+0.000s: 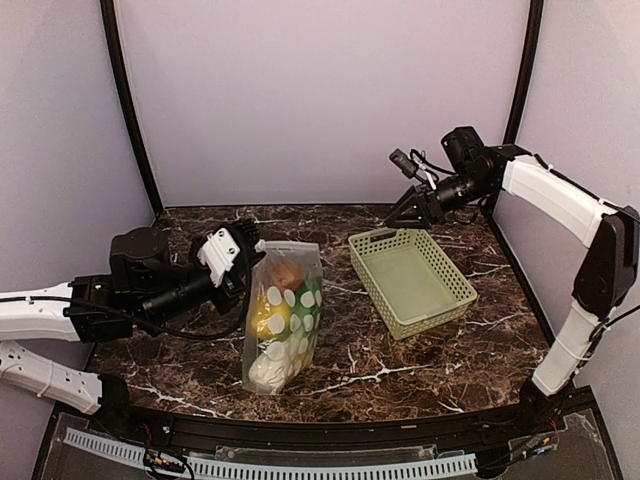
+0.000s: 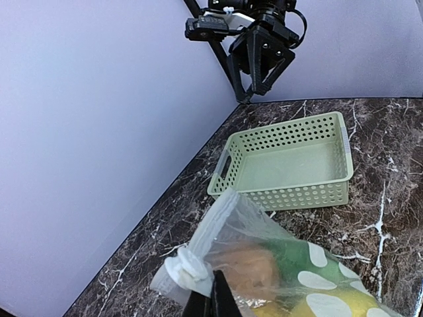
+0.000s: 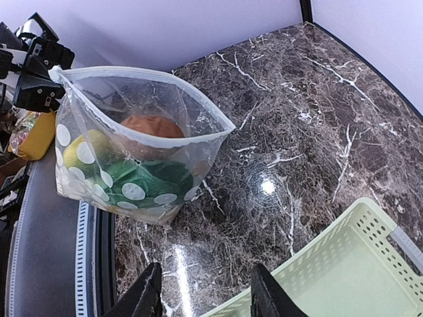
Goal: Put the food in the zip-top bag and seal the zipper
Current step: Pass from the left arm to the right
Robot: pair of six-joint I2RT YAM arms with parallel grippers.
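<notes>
**Bag held at one corner, mouth unsealed**

From above: my left gripper [image 1: 247,258] is clamped on the upper left corner of the zip-top bag [image 1: 285,325], which stands upright on the counter [image 1: 360,375], left of centre. The food [image 1: 277,318] sits inside it. The green basket [image 1: 412,278] lies well apart to the right. My right gripper [image 1: 406,214] hangs above the basket's far corner, holding nothing.

Left wrist: my left gripper [image 2: 210,298] is pinched shut on the bunched corner of the bag [image 2: 291,267], right at the end of the zipper [image 2: 213,224]. Beyond it are the basket [image 2: 291,162] and my right gripper [image 2: 256,84], its fingers spread.

Right wrist: my right gripper [image 3: 206,297] is open, with only the counter [image 3: 284,132] and the basket rim [image 3: 317,271] below. The bag [image 3: 198,142] gapes at the mouth, and orange, green and yellow pieces of food [image 3: 151,127] show through the dotted plastic.
</notes>
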